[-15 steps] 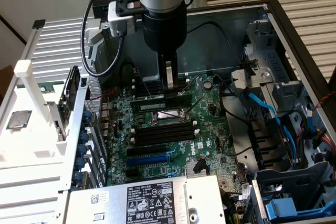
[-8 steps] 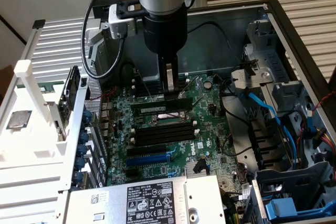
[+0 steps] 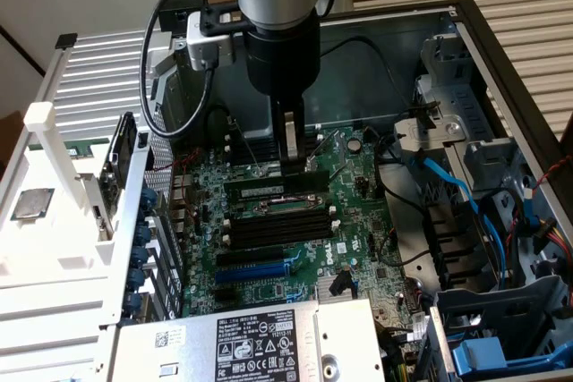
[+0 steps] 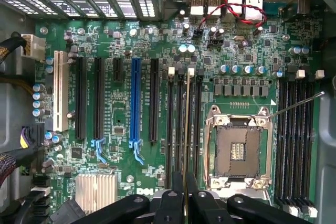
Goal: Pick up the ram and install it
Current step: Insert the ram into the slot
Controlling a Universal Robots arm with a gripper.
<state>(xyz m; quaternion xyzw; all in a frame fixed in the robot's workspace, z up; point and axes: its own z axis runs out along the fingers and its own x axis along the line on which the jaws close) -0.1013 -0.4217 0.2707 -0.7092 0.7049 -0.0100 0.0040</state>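
Observation:
The ram (image 3: 269, 189), a dark-green stick with a white label, stands on edge over the black memory slots (image 3: 269, 223) beside the processor socket. My gripper (image 3: 293, 160) comes straight down from above and is shut on its top edge near the middle. In the wrist view the ram (image 4: 187, 119) shows edge-on as a thin line running along one slot (image 4: 177, 124), pinched between my fingers (image 4: 178, 184). It lines up with that slot, between the white end clips. Whether it sits fully down in the slot I cannot tell.
The open computer case surrounds the motherboard (image 3: 358, 221). The blue expansion slot (image 4: 135, 103) and the empty processor socket (image 4: 239, 148) flank the slots. A power supply (image 3: 260, 342) lies in front, with blue cables (image 3: 457, 185) and a drive cage (image 3: 501, 346) at the exterior view's right.

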